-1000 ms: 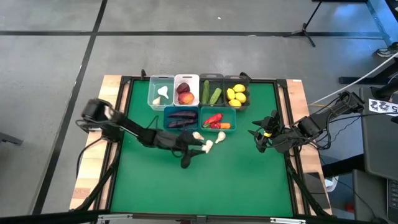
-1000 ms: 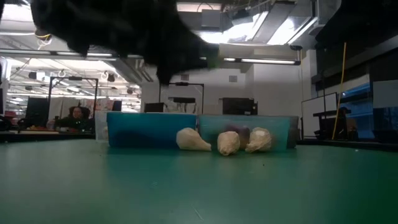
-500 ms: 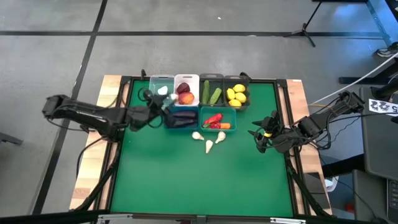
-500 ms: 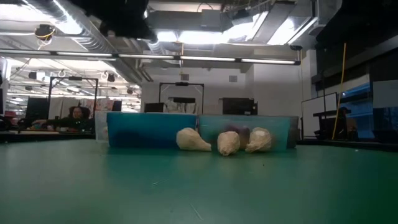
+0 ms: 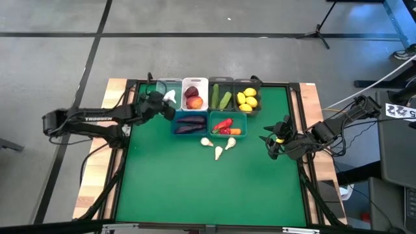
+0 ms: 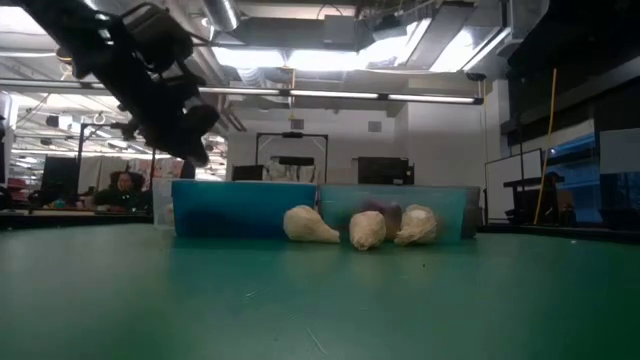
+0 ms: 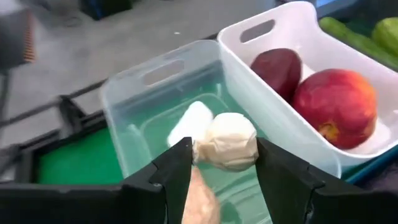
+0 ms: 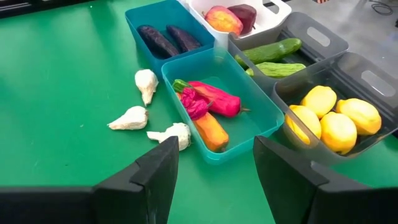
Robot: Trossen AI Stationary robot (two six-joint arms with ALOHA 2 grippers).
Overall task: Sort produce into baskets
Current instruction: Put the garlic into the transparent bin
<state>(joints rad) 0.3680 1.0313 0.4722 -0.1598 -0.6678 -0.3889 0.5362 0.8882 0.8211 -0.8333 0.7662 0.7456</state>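
Garlic bulb (image 7: 228,142) sits clamped between the left gripper's (image 7: 217,163) fingers, above the clear bin (image 7: 134,93) at the desk's (image 5: 195,188) far edge. Three garlic pieces (image 5: 217,152) lie on open green felt. Right gripper (image 8: 211,168) waits near the right edge, fingers spread.

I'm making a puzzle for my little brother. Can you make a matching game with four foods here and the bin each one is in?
Things:
1. lemons
2. cucumbers
3. eggplants
4. peaches

Places:
A. white bin
B. blue bin
C. grey bin at the end of the row
D. grey bin beside the white one

Pairs: 1-C, 2-D, 3-B, 4-A
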